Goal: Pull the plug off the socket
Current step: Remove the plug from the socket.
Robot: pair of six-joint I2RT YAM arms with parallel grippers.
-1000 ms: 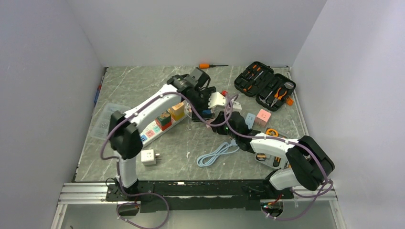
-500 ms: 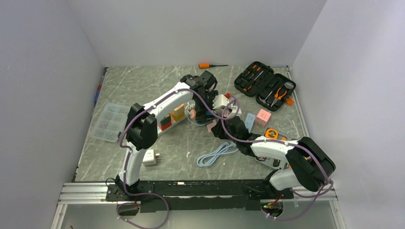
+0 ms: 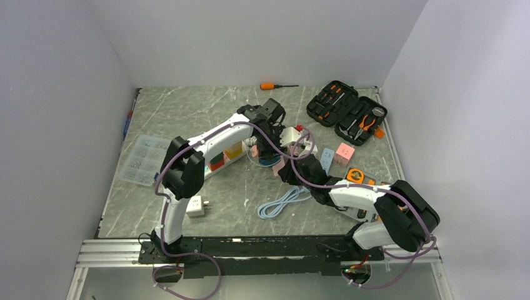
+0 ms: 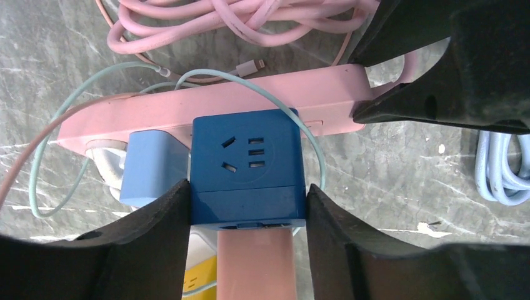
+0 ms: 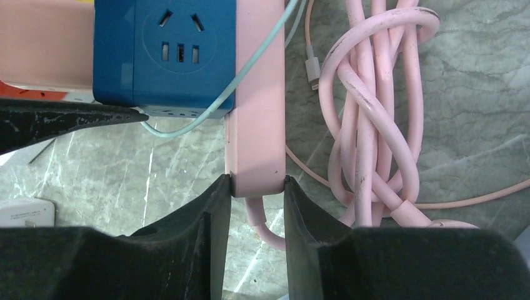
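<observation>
Position of the task's thing: the blue cube plug point(image 4: 247, 153) is sitting on the pink power strip point(image 4: 337, 94), toward the middle of the table point(image 3: 187, 106). A light blue adapter point(image 4: 150, 165) is standing just beside it on the same strip.

Left arm: the left gripper point(image 4: 245, 189) is straddling the cube, one finger pressing each of two opposite side faces, so it is grasping the plug. This is the arm on the task's thing. The cube is lying directly between its fingers, not ahead of or beside them.

Right arm: the right gripper point(image 5: 256, 181) is clenching the end of the strip where its cord leaves the body. It is acting as the anchor and is not touching the plug.

Governing relation: the strip's long axis is running across the left wrist view, roughly parallel to the line between the left fingers. The right fingers are pinching across the strip's width. In my judgement the plug needs to come straight off the strip's socket face, at right angles to that axis, while the right arm is holding the strip down.

Appearance of the plug: a deep blue, square-edged cube, its upper face showing an outlet with two slanted slots and three parallel ones. It is looking rigid and smooth-sided, so slipping is a risk.

Obstructions: a thin teal cable point(image 4: 44, 162) is looping around the cube. A coiled pink cord point(image 5: 375, 112) is lying beside the strip. A pink block point(image 4: 256, 269) is butting the cube's near face. I cannot tell whether it is plugged in.
</observation>
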